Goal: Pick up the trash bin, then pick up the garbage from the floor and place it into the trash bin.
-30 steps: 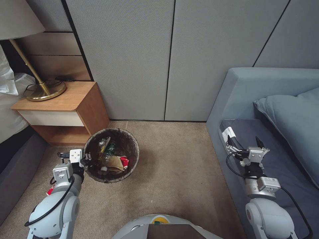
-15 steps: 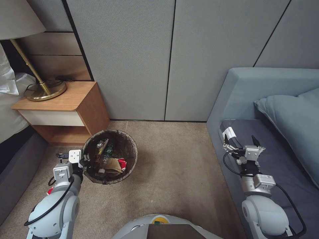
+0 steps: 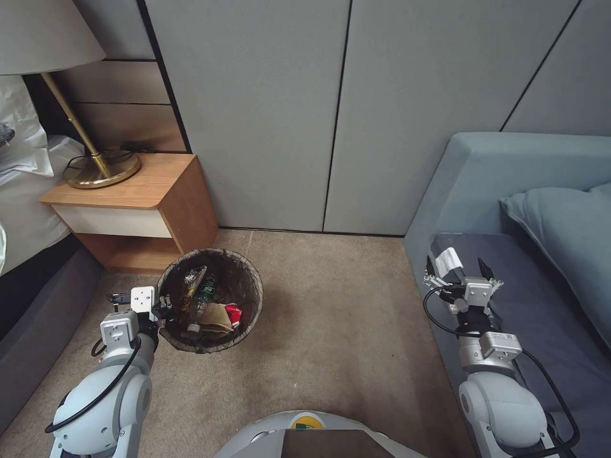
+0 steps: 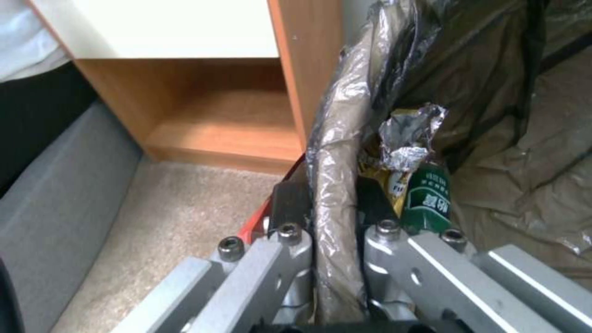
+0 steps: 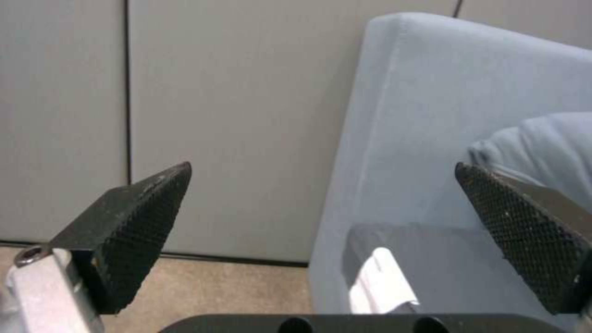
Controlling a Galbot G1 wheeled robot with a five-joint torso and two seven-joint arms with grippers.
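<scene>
1. Head view: beige carpet [image 3: 344,305] floor, grey panelled wall [image 3: 267,108] behind. Left gripper [image 3: 164,310] is clamped on the near-left rim of the trash bin [image 3: 245,280], which is lined with a dark bag. Inside the bin, just right of that gripper, lies garbage [image 3: 213,308]: bottle, brown paper, red wrapper. A wooden nightstand [image 3: 127,210] stands just beyond the gripper, with a brass lamp [image 3: 95,165] on top. Bed edge is at far left.
2. Head view, other side: right gripper [image 3: 458,270] hovers over the dark seat of the blue sofa [image 3: 471,165], fingers spread wide, empty. A white tag [image 3: 450,259] lies between its tips; a pillow [image 3: 566,222] is to its right.
3. Left wrist view: left gripper [image 4: 336,231] jaws pinch the bag-covered bin [image 4: 336,152] rim, one finger outside, one inside. Green-labelled bottle [image 4: 428,199] and foil wrapper [image 4: 407,138] sit just inside the rim. Nightstand [image 4: 203,120] open shelf is ahead, carpet [image 4: 166,222] below it.
4. Right wrist view: right gripper [image 5: 323,222] pads wide apart, nothing between. Sofa [image 5: 419,115] arm and wall [image 5: 216,92] are ahead, carpet [image 5: 216,282] below.
</scene>
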